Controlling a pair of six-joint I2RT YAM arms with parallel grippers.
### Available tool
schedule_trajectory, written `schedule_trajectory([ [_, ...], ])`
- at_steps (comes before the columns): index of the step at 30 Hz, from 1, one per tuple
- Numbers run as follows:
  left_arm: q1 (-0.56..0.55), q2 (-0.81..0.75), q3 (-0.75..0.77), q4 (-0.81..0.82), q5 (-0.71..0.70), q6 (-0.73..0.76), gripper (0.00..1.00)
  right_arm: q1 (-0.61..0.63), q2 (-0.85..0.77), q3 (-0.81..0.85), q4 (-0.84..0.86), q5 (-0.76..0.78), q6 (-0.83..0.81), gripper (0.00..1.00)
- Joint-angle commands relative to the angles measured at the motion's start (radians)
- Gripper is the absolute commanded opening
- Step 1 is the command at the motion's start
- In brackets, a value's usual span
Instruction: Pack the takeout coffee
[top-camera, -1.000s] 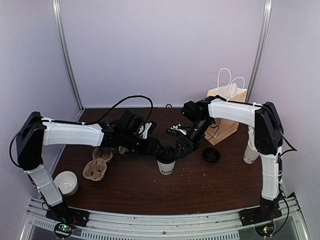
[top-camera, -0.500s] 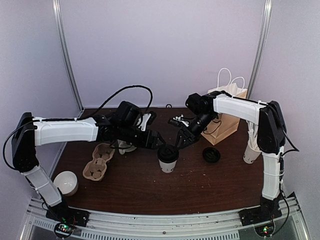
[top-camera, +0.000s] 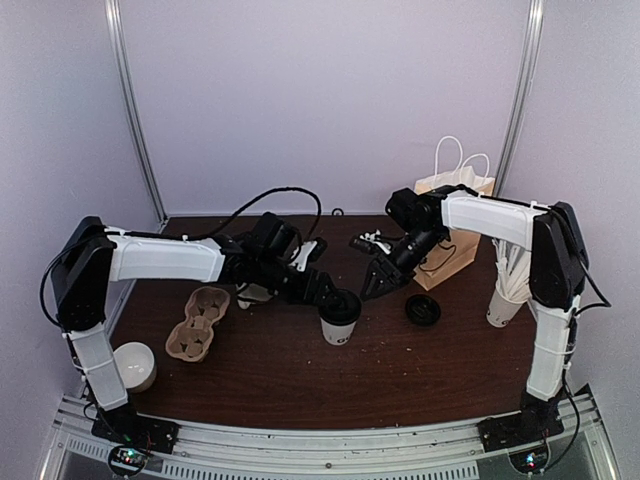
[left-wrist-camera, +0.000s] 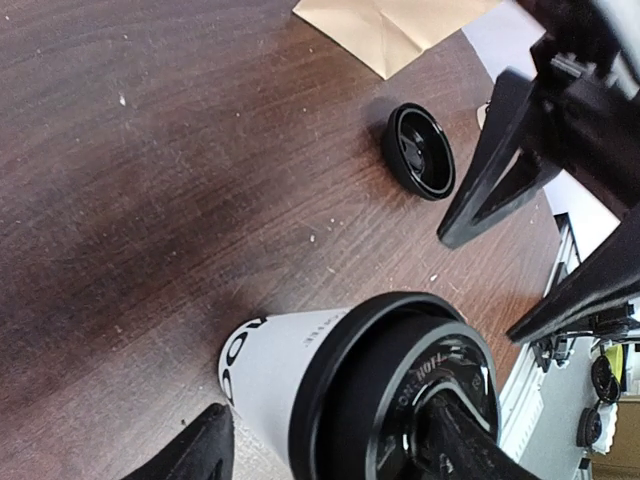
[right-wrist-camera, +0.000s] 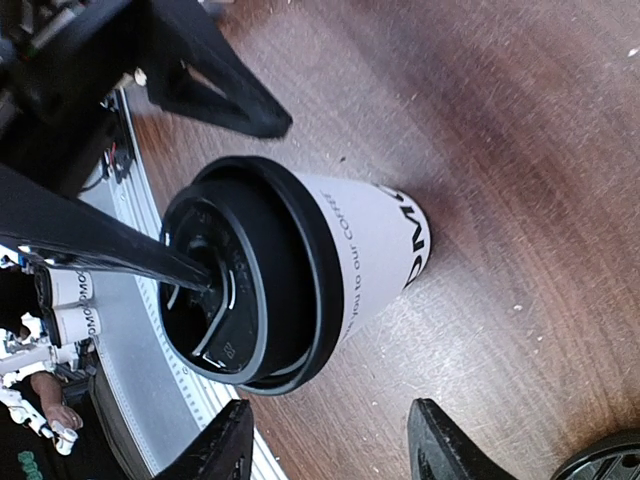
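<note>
One takeout coffee (top-camera: 337, 326) stands upright near the middle of the dark wooden table (top-camera: 300, 380), with its black lid (top-camera: 340, 304) seated on top. We see the left gripper (top-camera: 324, 291) at the cup's left, its fingers spread wide and gripping nothing. One fingertip (left-wrist-camera: 445, 440) lies over the lid, though we cannot tell whether it touches, and the other is down beside the cup's wall. The right gripper (top-camera: 376, 281) hangs just right of and behind the cup, fingers parted and clear of it. A loose black lid (top-camera: 422, 310) lies further right, before a paper bag (top-camera: 455, 240). A cardboard carrier (top-camera: 200, 322) sits well to the left.
</note>
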Motion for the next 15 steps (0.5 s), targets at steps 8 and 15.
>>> schedule_trajectory([
  [8, 0.005, 0.025, -0.03, 0.03, 0.005, -0.021, 0.65, -0.017, 0.076, -0.012, 0.058, -0.208, 0.066, 0.57],
  [15, 0.007, 0.056, -0.034, 0.016, 0.019, -0.033, 0.63, -0.009, 0.052, -0.078, 0.099, -0.249, 0.078, 0.58],
])
